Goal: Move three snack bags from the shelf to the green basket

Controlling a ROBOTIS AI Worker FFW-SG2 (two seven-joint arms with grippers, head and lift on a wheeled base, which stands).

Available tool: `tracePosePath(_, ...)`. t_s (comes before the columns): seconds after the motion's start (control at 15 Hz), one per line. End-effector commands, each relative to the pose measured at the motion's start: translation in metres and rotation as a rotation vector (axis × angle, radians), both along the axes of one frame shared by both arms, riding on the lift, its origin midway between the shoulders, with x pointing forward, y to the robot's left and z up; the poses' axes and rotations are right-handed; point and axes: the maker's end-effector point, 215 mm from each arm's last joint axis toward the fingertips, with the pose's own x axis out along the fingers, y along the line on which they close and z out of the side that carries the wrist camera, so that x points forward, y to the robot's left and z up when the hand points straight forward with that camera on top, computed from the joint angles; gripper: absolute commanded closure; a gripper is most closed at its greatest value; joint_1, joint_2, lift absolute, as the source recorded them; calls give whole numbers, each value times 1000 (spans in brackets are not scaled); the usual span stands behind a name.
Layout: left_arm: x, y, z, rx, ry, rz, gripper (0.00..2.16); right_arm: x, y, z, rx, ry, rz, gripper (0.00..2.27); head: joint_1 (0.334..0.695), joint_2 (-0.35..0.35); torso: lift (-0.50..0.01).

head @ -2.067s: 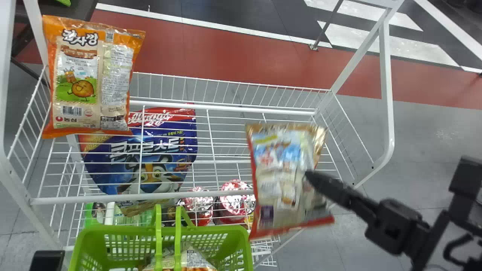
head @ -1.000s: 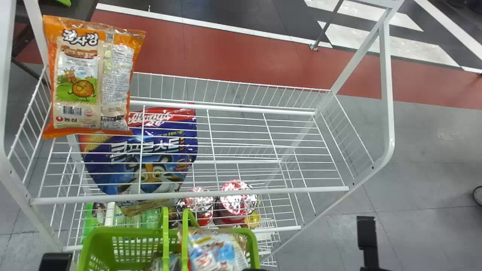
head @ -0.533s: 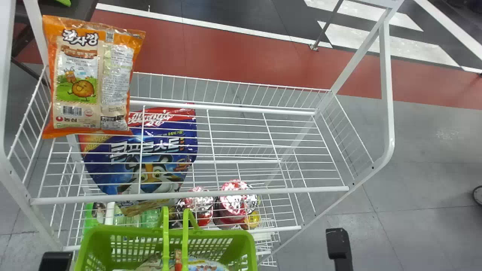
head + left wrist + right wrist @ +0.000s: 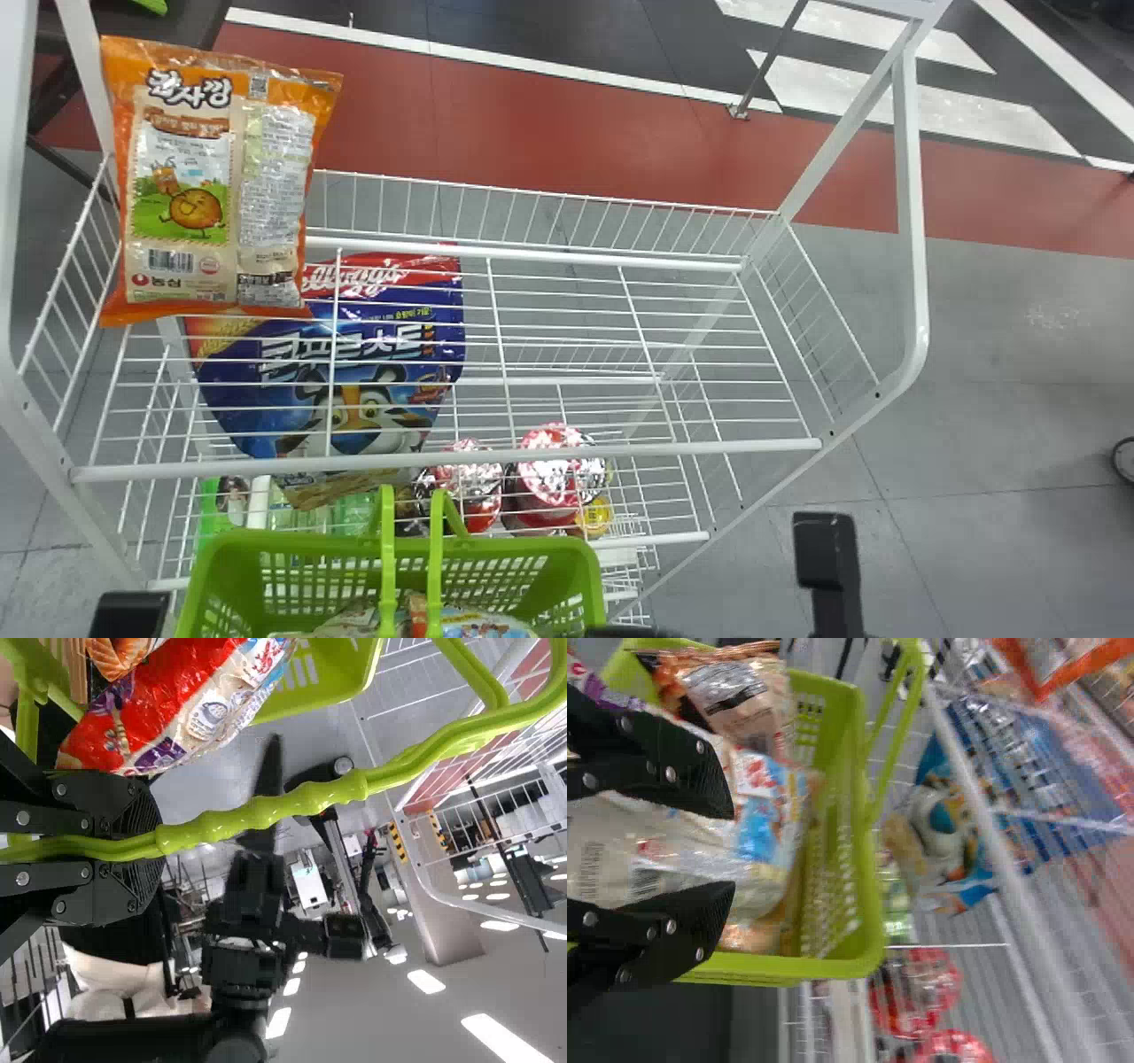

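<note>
Red-and-white snack bag: in the green basket, between the spread jaws; contact unclear
Right gripper: released, at the basket
Left gripper: clenched on the basket handle
Orange snack bag: at the left end of the white wire shelf
Cereal pouch: below, behind wires

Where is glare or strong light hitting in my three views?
Head view: patchy white glare on the foil cup lids, milder shine on the orange snack bag. Left wrist view: glowing white ceiling lights, thin highlights along the green handle. Right wrist view: soft sheen on the pale snack bag in the basket.
</note>
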Motion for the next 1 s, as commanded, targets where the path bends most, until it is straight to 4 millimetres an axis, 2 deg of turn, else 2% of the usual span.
tracePosePath(0.0,1,0,-1,2,-3,2,1922,46,-11,52,-58,-285,-8,60,695,-350,-48)
tracePosePath(0.13,0,-1,-2,5,-4,0,1922,73,-16,106,-104,-552,-16,63,695,-350,-48)
tracePosePath(0.2,0,-2,-2,4,-6,-3,1922,78,-15,127,-118,-651,-19,63,695,-350,-48)
tracePosePath(0.27,0,-4,-1,3,-7,-6,1922,83,-15,145,-147,-740,-31,63,695,-350,-48)
tracePosePath(0.4,-1,-4,-1,2,-8,-11,1922,84,-16,163,-186,-841,-76,63,695,-350,-48)
tracePosePath(0.47,0,-4,-2,2,-8,-10,1922,85,-16,165,-222,-865,-108,63,695,-350,-48)
tracePosePath(0.6,-1,-3,-3,4,-5,-13,1922,88,-11,151,-287,-848,-177,63,695,-350,-48)
tracePosePath(0.8,-2,-1,-5,5,0,-15,1922,90,-16,129,-304,-799,-263,63,695,-350,-48)
tracePosePath(0.93,-3,-2,-5,4,2,-16,1922,89,-17,123,-305,-788,-275,63,695,-350,-48)
